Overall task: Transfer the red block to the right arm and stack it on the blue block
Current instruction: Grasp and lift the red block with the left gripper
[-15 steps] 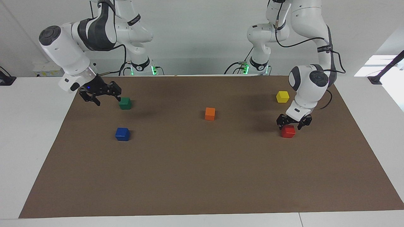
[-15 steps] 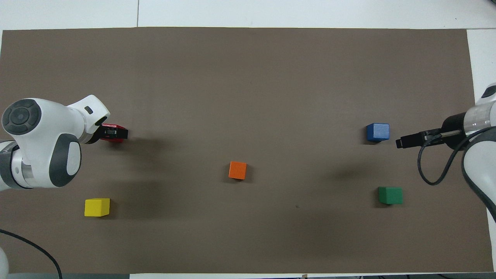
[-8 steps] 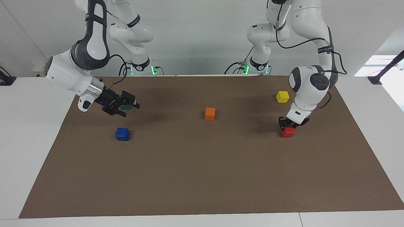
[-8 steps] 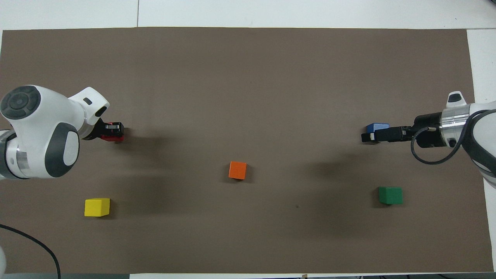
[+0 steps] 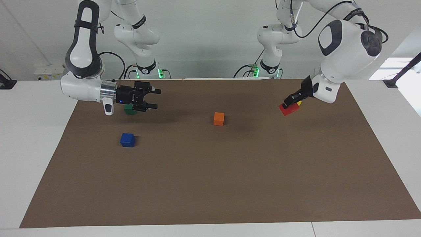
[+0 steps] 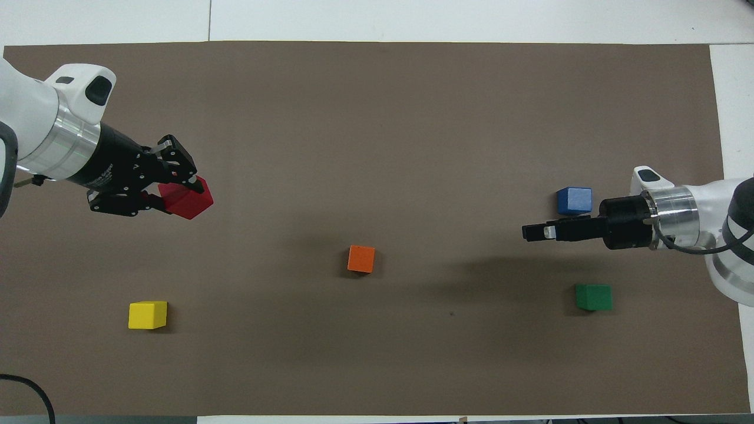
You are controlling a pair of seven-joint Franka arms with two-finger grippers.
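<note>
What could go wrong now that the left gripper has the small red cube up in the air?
The red cube sits tilted at the fingertips of the left gripper, so it may slip at the handover. The open right gripper hangs over bare mat, far from the red cube, so it may pinch a corner and drop it.

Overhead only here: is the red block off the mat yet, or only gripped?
Observer: Off the mat. The facing view shows the left gripper holding the red block up in the air.
Operator: The right gripper is edge-on to me. Is it open?
Observer: Yes. The right gripper is open, one finger above the other, raised over the mat and touching neither the green block nor the blue block.
</note>
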